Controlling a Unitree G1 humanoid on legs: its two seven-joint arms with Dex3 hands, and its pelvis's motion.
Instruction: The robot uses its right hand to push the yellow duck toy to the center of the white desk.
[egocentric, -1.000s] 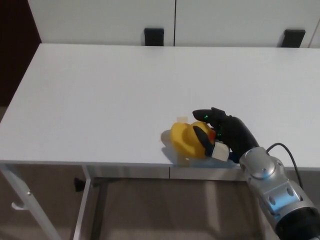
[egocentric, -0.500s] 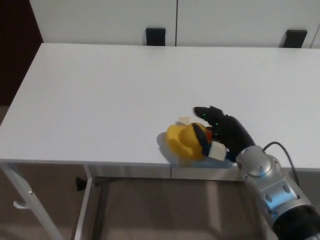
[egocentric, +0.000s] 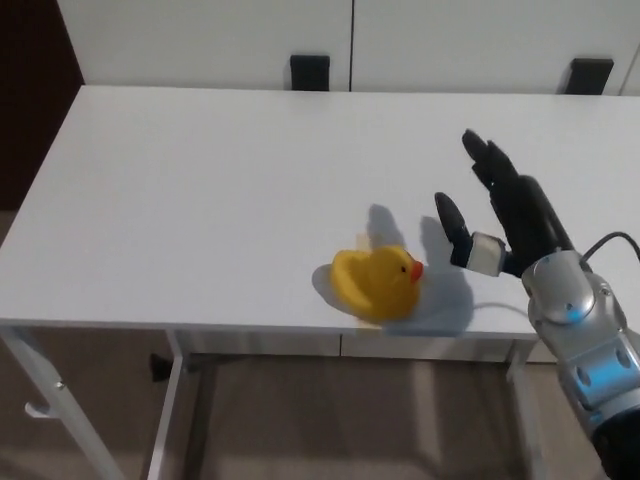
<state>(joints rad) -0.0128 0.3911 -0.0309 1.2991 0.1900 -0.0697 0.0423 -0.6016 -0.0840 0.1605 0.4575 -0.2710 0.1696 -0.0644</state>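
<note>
A yellow duck toy (egocentric: 376, 282) with an orange beak stands on the white desk (egocentric: 220, 190) close to its front edge, beak pointing right. My right hand (egocentric: 500, 210) hangs raised above the desk to the right of the duck, clear of it. It is open, fingers spread and pointing away, thumb stretched toward the duck. Its shadow falls on the desk between hand and duck. The left hand does not show.
Two black brackets (egocentric: 309, 72) (egocentric: 588, 76) sit against the white wall behind the desk's far edge. Desk legs (egocentric: 70, 420) and the floor show below the front edge. Dark wall lies at far left.
My right hand has let go of the duck, lifting up and to the right with its fingers spread. The duck stays near the front edge, now upright and uncovered.
</note>
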